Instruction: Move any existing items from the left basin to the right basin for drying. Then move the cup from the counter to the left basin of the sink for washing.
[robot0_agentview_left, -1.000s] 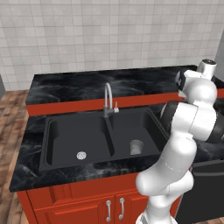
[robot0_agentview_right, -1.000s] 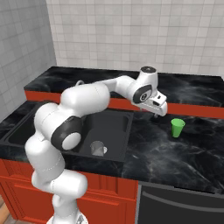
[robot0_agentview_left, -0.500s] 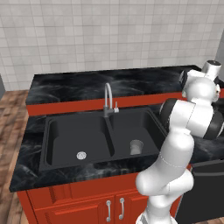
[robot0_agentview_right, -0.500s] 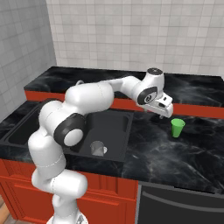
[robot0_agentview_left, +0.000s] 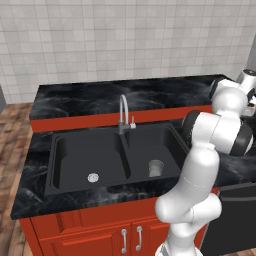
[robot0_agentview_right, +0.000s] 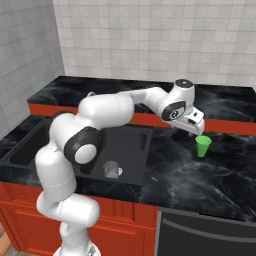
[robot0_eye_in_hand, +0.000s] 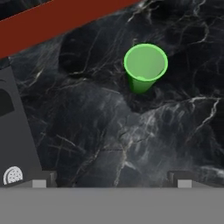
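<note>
Gripper (robot0_agentview_right: 193, 131) hangs over the counter (robot0_agentview_right: 200, 185) to the right of the sink (robot0_agentview_left: 60, 170), its jaws spread as wide as they go and empty, touching nothing. Seen from the hand camera, the cup (robot0_eye_in_hand: 145, 66) stands upright and mouth-up on the marble at about twelve to one o'clock of the fingertips (robot0_eye_in_hand: 39, 183), near but apart, so reaching it likely calls for a short advance and a descent with the jaws either side of its tapered wall. Grey tumbler (robot0_agentview_left: 156, 168) already stands in the right basin (robot0_agentview_left: 167, 142), and the left basin (robot0_agentview_left: 75, 155) holds nothing but its drain.
</note>
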